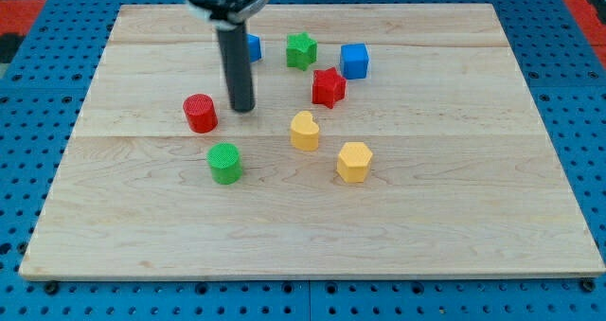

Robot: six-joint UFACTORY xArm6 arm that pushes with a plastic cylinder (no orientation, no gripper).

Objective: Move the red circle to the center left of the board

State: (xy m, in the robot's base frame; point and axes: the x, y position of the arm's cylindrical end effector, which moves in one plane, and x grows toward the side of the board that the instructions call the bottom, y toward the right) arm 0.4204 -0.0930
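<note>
The red circle [200, 113] lies on the wooden board [312, 217], left of the middle. My tip [243, 108] stands just to the right of the red circle, a small gap apart from it. The dark rod rises from the tip to the view's top and hides part of a blue block [253, 46] behind it.
A green circle [224, 163] lies below the red circle. A yellow heart [304, 131] and a yellow hexagon [353, 161] lie to the right. A red star [329, 87], a green star [301, 50] and a blue cube [354, 61] lie at upper middle.
</note>
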